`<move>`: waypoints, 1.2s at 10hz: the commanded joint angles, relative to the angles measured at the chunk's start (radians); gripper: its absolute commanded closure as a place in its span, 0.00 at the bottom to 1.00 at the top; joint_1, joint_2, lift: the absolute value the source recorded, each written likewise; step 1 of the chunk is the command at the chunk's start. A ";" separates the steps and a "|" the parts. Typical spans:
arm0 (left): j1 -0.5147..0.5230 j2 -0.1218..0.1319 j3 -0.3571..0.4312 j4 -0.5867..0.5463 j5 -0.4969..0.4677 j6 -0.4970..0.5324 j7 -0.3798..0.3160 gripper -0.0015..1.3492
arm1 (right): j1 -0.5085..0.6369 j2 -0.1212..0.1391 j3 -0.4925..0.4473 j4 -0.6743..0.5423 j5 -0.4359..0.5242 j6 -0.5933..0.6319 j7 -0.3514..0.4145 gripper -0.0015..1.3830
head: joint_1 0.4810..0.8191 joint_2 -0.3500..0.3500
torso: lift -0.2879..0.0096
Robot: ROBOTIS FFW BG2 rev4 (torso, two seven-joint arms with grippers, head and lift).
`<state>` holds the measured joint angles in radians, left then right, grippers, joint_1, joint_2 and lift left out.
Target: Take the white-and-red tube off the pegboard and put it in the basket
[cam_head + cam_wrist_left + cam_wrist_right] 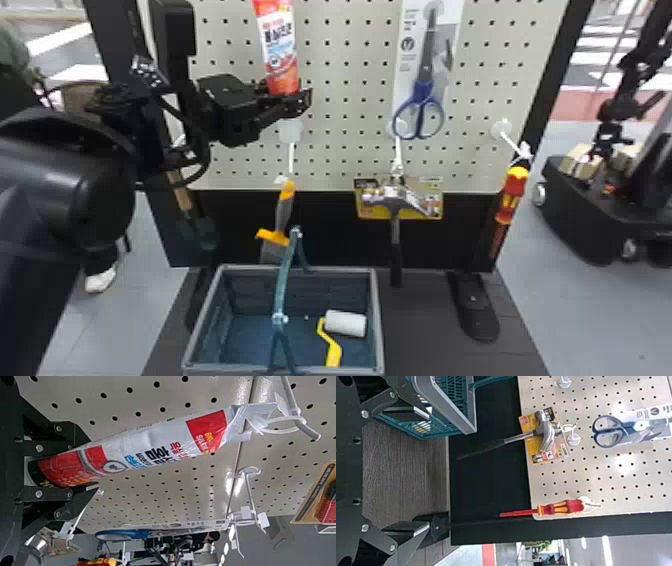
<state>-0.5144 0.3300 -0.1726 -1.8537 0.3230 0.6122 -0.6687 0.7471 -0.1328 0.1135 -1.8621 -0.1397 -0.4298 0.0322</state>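
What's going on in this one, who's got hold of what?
The robot's left gripper is closed around the lower end of the white-and-red tube at the pegboard. The loop at the tube's top is still around a white hook, so the tube isn't free yet. The basket waits below with a paint roller inside. The right gripper is open and holds nothing.

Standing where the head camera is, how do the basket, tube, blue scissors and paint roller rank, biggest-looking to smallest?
1. Basket
2. Tube and scissors: unsure which is larger, because the picture's top edge cuts the tube off
3. Paint roller
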 commanded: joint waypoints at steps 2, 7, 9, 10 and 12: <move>-0.007 0.006 0.010 -0.013 0.001 0.001 0.008 0.90 | -0.001 -0.001 0.000 0.000 -0.001 0.000 0.000 0.23 | 0.20 0.50 | 0.63; -0.005 0.011 0.021 -0.064 0.011 0.018 0.018 0.90 | -0.001 -0.001 0.000 0.008 0.000 0.008 0.000 0.23 | 0.20 0.50 | 0.63; 0.012 0.011 0.028 -0.089 0.021 0.031 0.021 0.90 | -0.001 -0.001 0.000 0.013 0.000 0.008 0.000 0.23 | 0.20 0.50 | 0.63; 0.027 0.009 0.044 -0.114 0.022 0.035 0.021 0.90 | -0.001 -0.001 0.000 0.015 0.000 0.009 0.000 0.23 | 0.20 0.50 | 0.63; 0.079 -0.002 0.087 -0.150 0.041 0.035 0.028 0.90 | -0.001 -0.001 0.000 0.015 0.000 0.009 0.000 0.23 | 0.20 0.50 | 0.63</move>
<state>-0.4527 0.3311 -0.1001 -1.9919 0.3577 0.6471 -0.6417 0.7457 -0.1335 0.1135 -1.8468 -0.1396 -0.4204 0.0322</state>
